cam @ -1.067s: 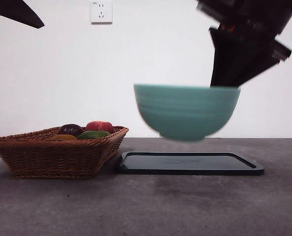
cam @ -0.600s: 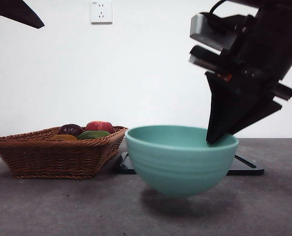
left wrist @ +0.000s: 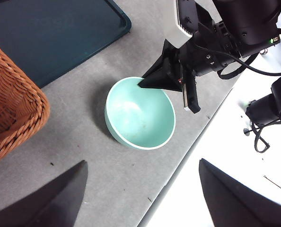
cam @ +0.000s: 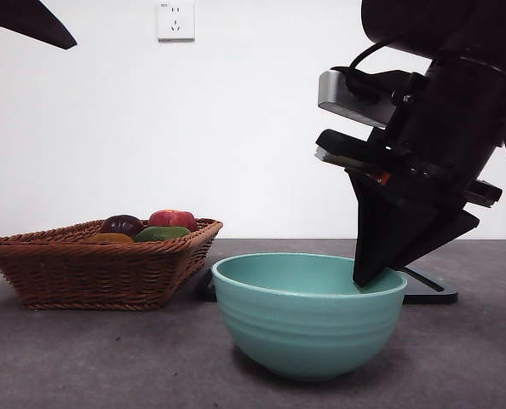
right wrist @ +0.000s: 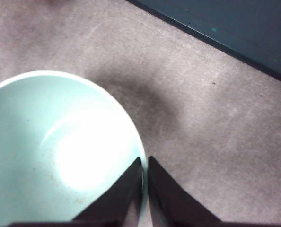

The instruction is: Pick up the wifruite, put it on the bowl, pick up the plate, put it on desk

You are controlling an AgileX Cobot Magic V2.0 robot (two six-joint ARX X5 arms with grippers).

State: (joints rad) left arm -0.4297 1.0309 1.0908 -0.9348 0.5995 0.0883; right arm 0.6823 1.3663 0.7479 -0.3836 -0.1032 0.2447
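The teal bowl (cam: pixel 308 328) (left wrist: pixel 140 113) (right wrist: pixel 60 151) sits low on the grey desk (cam: pixel 108 358), in front of the dark plate (cam: pixel 423 294) (left wrist: pixel 50 33) (right wrist: pixel 235 33). My right gripper (cam: pixel 364 277) (left wrist: pixel 164 82) (right wrist: pixel 145 161) is shut on the bowl's rim, one jaw inside and one outside. The bowl is empty inside. The orange-brown wifruite (cam: pixel 108 239) lies in the wicker basket, only its top showing. My left gripper (left wrist: pixel 140 198) hangs open high above the desk, holding nothing.
The wicker basket (cam: pixel 91 268) (left wrist: pixel 8 104) stands at the left with a dark purple fruit (cam: pixel 121 224), a red fruit (cam: pixel 172 219) and a green one (cam: pixel 161 233). The desk's edge runs close beside the bowl in the left wrist view.
My right gripper has brought the bowl from above the plate forward and down onto the desk. The basket and left arm have not moved.
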